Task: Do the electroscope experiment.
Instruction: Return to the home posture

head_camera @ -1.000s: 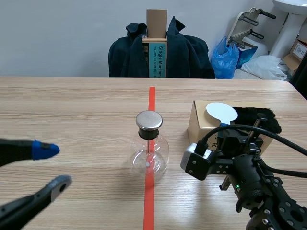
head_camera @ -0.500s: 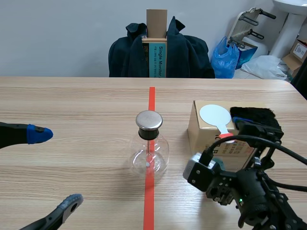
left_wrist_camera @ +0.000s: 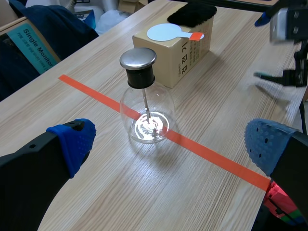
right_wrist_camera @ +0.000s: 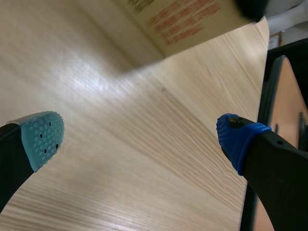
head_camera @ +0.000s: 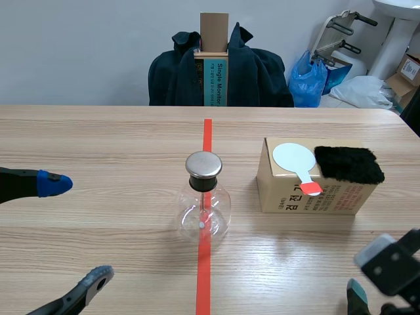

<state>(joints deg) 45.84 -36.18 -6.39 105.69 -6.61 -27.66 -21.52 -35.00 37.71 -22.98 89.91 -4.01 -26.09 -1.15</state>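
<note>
Left end effector (head_camera: pixel 75 231) at lower left of frame, fingers wide apart, right end effector (right_wrist_camera: pixel 139 139) at lower right, fingers likewise apart, glass flask electroscope (head_camera: pixel 204 203) at centre of worktop (head_camera: pixel 98 144) on red tape line, cardboard box (head_camera: pixel 308 193) right of it, carrying white paddle (head_camera: pixel 294 157) and black fur pad (head_camera: pixel 349 164)

Clear, silver-capped flask (head_camera: pixel 204 213); tan box (head_camera: pixel 308 195) printed in red; white disc (head_camera: pixel 293 157); black fur (head_camera: pixel 349 164); pale wood-grain surface (head_camera: pixel 98 151).

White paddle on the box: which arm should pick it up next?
Right, likely. The white paddle lies on the cardboard box on that arm's side, and the open right gripper faces the box. The open left gripper has the glass flask in its way.
</note>
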